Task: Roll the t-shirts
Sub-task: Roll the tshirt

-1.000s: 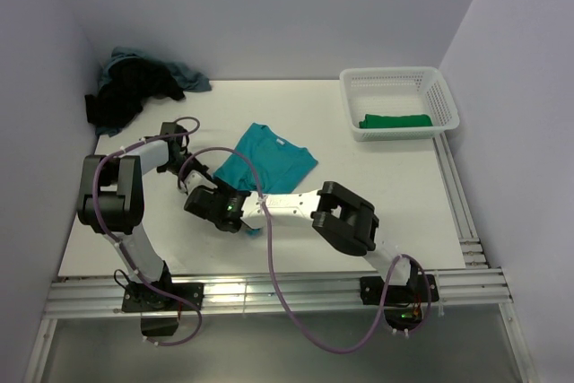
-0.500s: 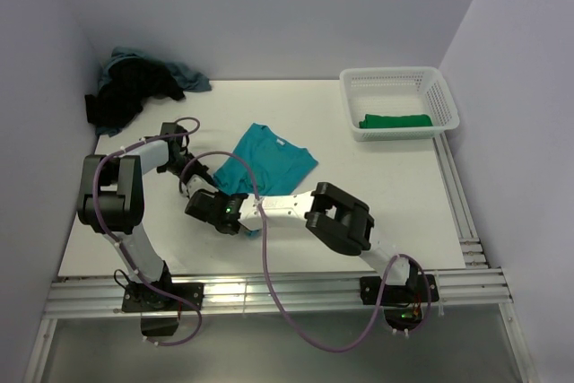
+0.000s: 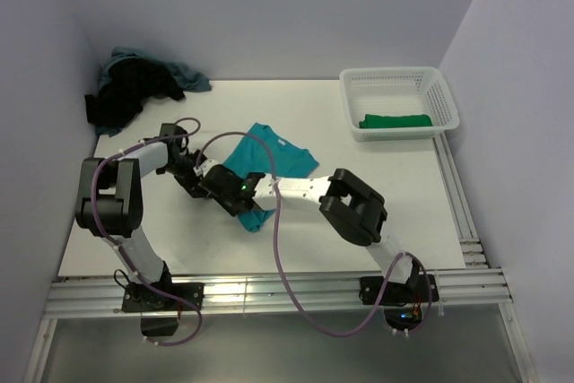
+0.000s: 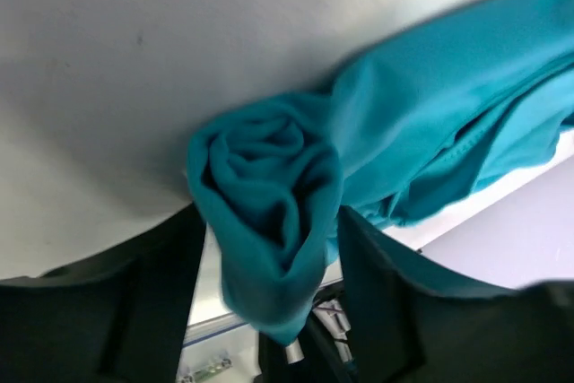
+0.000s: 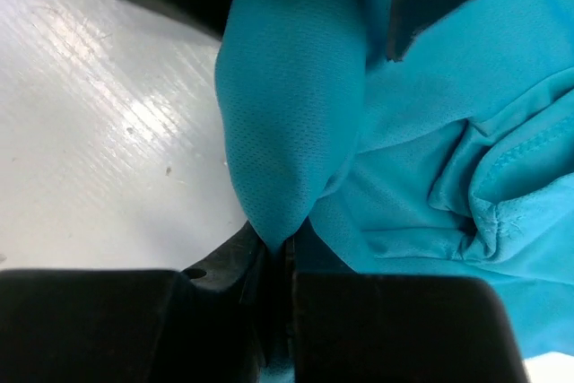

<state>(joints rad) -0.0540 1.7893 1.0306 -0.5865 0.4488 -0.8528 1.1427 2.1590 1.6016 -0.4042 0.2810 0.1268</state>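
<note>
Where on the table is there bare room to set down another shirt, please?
Bare table lies between the teal t-shirt and the white basket, and in front of the basket down to the right arm. It is crowded centre-left, where the left gripper is opening around the shirt and the right gripper clamps it, and at the back-left clothes pile.
</note>
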